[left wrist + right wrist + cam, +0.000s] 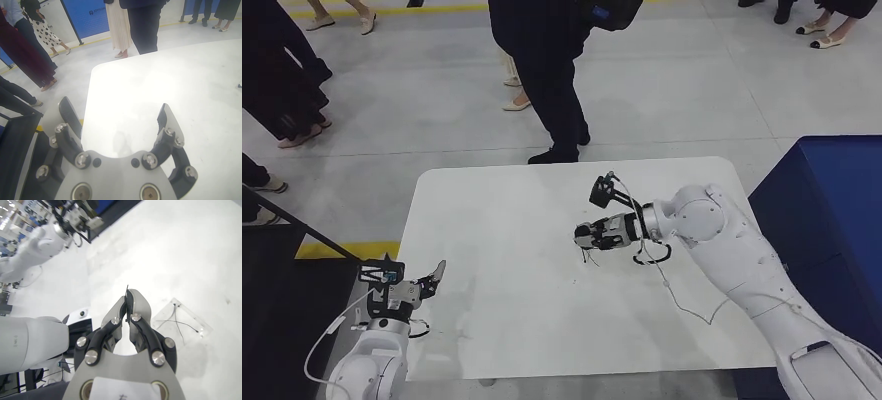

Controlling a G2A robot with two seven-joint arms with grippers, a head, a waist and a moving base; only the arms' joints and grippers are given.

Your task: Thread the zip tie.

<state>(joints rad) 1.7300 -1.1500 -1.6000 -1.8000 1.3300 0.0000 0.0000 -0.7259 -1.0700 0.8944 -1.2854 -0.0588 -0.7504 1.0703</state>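
My right gripper is shut on a thin black zip tie, whose tip pokes out just past the fingertips. In the top view this gripper hangs over the middle of the white table, with black strands lying below it. A clear flat tray holding several more black zip ties lies on the table right beside the gripper. My left gripper stands open with nothing between its fingers, over the table's near left edge, far from the tray.
The table's left edge and rounded far corner lie just ahead of the left gripper. A black frame stands beside that edge. A blue cabinet stands to the right of the table. People stand on the floor beyond the far edge.
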